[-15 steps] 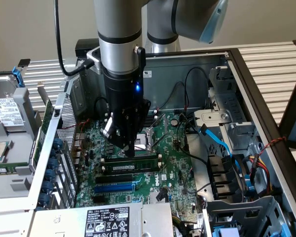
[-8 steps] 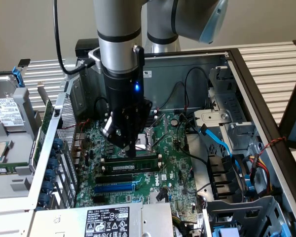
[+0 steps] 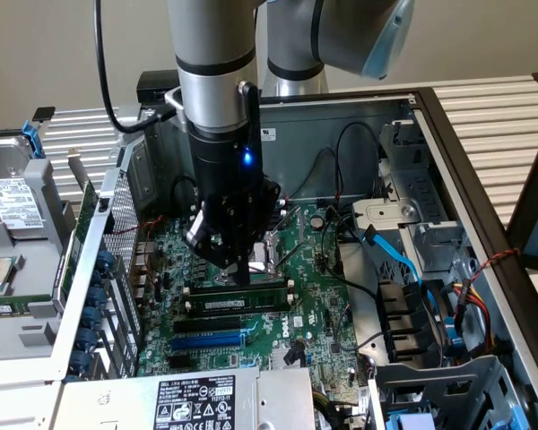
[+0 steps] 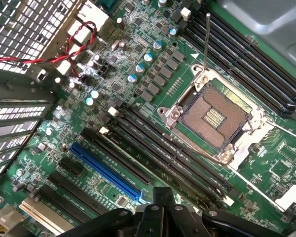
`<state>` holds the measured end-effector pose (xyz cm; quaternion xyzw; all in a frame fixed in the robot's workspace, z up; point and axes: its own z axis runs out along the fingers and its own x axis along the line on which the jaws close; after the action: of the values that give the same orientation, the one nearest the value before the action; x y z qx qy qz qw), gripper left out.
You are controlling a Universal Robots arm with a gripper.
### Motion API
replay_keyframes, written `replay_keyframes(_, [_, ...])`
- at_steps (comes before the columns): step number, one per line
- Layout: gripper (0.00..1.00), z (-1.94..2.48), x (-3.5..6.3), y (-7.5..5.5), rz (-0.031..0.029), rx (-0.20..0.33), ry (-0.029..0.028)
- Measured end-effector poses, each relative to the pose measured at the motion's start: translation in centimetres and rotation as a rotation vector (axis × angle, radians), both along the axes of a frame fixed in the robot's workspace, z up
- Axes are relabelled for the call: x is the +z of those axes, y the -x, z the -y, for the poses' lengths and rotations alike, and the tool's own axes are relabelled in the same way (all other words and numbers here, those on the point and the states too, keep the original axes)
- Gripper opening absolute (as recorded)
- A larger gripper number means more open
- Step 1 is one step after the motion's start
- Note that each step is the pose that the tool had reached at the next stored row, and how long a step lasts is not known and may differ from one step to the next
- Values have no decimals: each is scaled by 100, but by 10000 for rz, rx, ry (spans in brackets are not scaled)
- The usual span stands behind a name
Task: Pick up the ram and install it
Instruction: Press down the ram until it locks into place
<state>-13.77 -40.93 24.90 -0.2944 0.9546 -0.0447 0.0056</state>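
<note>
The exterior view shows the gripper [image 3: 240,269] closed, its tip down on the ram [image 3: 238,293] lying in a memory slot of the motherboard [image 3: 314,296], so a good seating needs a straight, even push along the stick.

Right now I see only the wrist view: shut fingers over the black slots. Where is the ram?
Observer: In the exterior view the ram, with its white label, lies along the slots, just in front of the gripper.
Reviewer: Is it held?
Observer: It doesn't look so. The shut tip is down right beside it, and no stick shows between the fingers.
Reviewer: Anything close by?
Observer: A blue cable runs on the exterior view's right, well apart from the arm.
</note>
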Motion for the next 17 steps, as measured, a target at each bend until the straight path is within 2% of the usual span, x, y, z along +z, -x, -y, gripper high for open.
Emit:
replay_keyframes(5, [11,0,1,0,106,-594,1])
replay_keyframes(7, [11,1,1,0,126,-840,3])
replay_keyframes(13, [11,0,1,1,148,-1576,-1])
replay_keyframes(17, [11,0,1,0,147,-1993,-75])
